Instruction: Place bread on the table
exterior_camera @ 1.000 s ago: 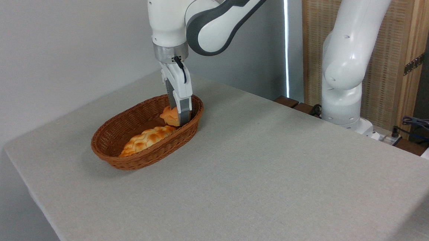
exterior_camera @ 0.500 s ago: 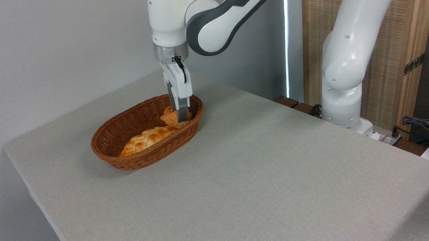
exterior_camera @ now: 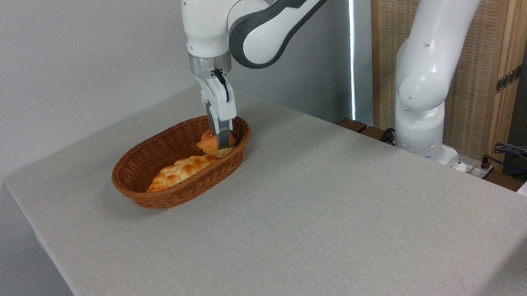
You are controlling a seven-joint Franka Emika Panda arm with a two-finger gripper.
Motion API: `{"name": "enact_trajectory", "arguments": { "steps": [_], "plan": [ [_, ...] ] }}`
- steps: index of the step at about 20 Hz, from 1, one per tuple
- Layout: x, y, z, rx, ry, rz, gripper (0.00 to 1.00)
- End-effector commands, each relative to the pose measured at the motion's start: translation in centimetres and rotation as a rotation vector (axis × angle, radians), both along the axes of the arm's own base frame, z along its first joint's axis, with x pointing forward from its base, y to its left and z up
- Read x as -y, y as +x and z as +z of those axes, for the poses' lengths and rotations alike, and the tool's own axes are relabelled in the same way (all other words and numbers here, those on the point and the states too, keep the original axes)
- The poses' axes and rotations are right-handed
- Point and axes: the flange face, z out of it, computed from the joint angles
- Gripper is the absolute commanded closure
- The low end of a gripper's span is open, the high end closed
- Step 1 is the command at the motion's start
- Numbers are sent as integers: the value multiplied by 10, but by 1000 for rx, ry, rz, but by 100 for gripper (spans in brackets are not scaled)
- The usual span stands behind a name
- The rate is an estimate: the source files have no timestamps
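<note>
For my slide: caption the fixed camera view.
End effector grips the bun inside the wicker basket.

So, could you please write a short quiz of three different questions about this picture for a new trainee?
1. True or false: the small round golden-orange bun lies on the light grey fabric-topped table.
2. What else is in the oval brown wicker basket? A) long braided golden loaf B) apple C) cup
3. Fill in: the white two-finger gripper is closed on the ____.

Key: 1 false, it is in the basket; 2 A; 3 bun.
</note>
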Motion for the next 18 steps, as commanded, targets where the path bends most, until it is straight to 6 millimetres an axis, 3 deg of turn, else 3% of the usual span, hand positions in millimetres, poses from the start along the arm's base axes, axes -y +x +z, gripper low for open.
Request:
{"name": "enact_trajectory", "arguments": {
  "steps": [1,8,18],
  "plan": [
    [-4,-1,1,14,-21,-7,66],
    [-6,4,12,19,-41,18,75],
    [-11,13,24,30,-60,40,79]
  ]
}}
